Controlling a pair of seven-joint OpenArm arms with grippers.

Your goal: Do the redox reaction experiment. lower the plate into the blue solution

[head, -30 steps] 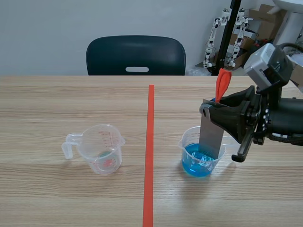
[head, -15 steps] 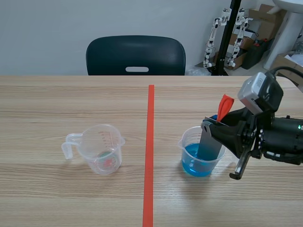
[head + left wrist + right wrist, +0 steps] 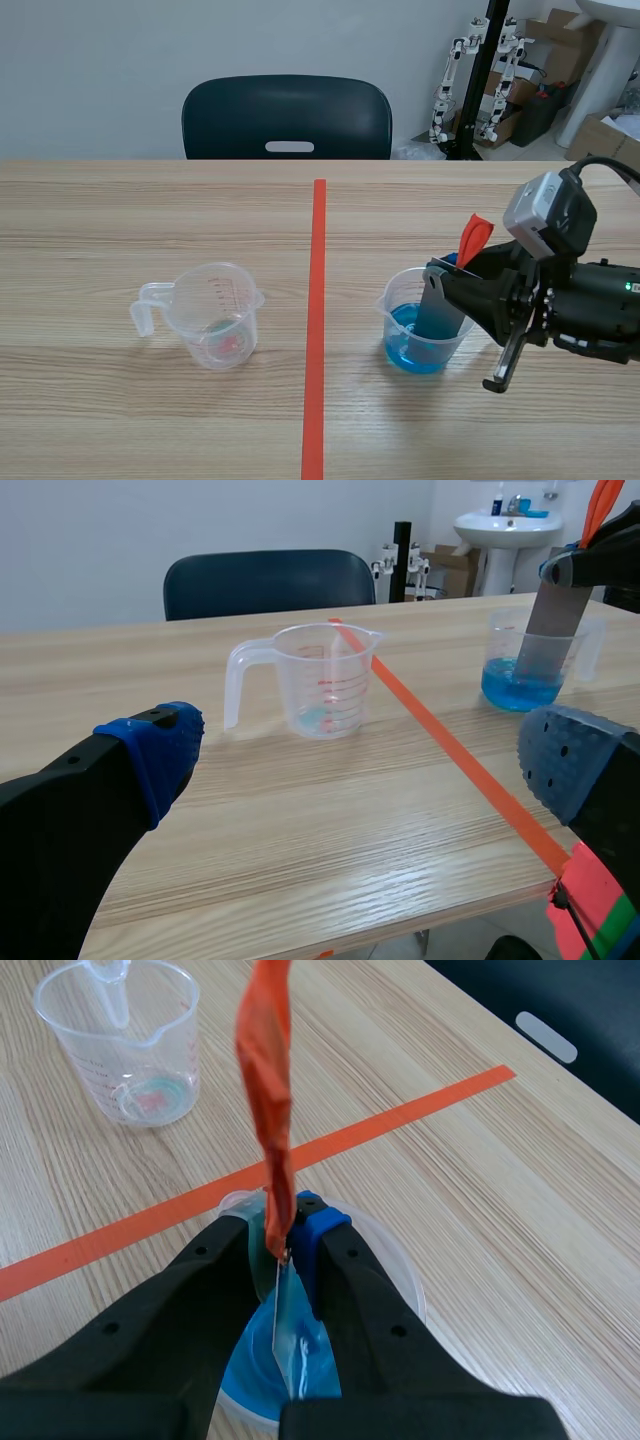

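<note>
Right claw [image 3: 438, 269] on plate [image 3: 441, 312], dipped (blue solution [image 3: 407, 347])

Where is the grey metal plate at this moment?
In the scene view, on the right of the table, the plate stands in the beaker of blue solution, its top clamped in the right gripper.

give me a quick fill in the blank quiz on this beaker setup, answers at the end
1. The grey plate is clamped in the ____ arm's jaws.
2. Its lower end sits in a cup of ____ liquid.
3. The left arm's jaws are ____.
4. The other measuring cup stands on the robot's ____ of the tape line.
Missing words: right; blue; open; left.
</note>
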